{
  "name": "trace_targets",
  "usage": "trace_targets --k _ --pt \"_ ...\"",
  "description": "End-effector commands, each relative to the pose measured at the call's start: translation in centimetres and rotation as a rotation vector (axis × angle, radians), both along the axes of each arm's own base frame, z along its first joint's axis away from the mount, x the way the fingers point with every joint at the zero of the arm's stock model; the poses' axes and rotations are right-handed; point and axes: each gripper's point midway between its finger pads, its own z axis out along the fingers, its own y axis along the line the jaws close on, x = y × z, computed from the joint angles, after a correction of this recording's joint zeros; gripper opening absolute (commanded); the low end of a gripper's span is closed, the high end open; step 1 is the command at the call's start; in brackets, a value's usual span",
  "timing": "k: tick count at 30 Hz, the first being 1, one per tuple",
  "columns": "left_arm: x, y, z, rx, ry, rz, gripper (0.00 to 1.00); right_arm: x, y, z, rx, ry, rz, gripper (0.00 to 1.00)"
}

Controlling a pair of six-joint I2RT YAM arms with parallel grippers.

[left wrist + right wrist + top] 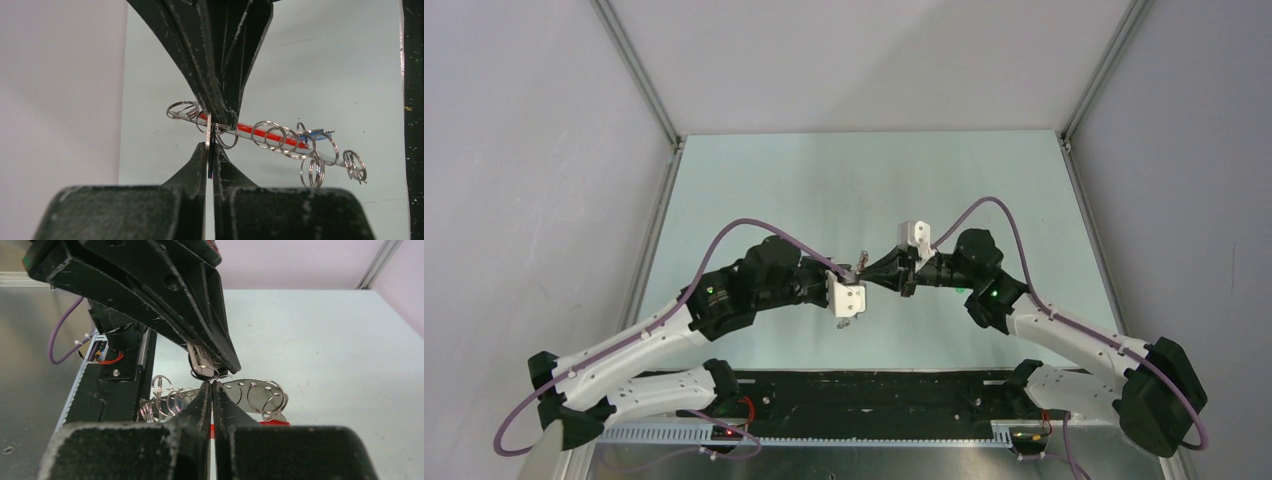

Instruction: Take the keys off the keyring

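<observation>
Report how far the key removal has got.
Done: nothing sure; no freed key clearly shows on the table. In hand: both arms hold the keyring up between them, the right gripper shut on it and the left gripper shut on one silver key, apparently not yet free. Left: work that key off, then any others, such as by the blue tag.

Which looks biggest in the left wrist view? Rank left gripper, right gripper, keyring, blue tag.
1. Left gripper, though its nearness to the camera inflates it.
2. Right gripper.
3. Keyring.
4. Blue tag, partly hidden by rings.
</observation>
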Motion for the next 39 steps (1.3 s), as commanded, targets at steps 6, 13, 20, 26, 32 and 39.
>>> trace_targets --k 6,13,20,26,32,39 --pt "-0.4 -0.9 3.1 -0.104 -0.07 -0.053 0.0 2.4 -0.7 1.6 -0.035 0.28 -0.054 0.0" --pt "-0.5 -0.7 3.1 -0.105 -0.079 -0.054 0.0 4.1 -1.9 2.4 0.001 0.391 -0.134 0.0" --pt "-0.4 -0.6 3.1 -0.101 -0.085 -0.052 0.0 5.3 -3.2 2.9 0.034 0.472 -0.207 0.0" --pt "-0.4 -0.6 3.0 -0.099 -0.085 -0.05 0.0 5.6 -4.5 3.6 0.08 0.427 -0.285 0.0" --pt "-0.4 -0.6 3.1 -0.102 -0.084 -0.051 0.0 5.4 -5.1 3.6 0.108 0.369 -0.307 0.0" --pt "-0.4 -0.5 3.2 -0.104 -0.086 -0.046 0.0 4.8 -4.8 3.1 0.082 0.365 -0.26 0.4"
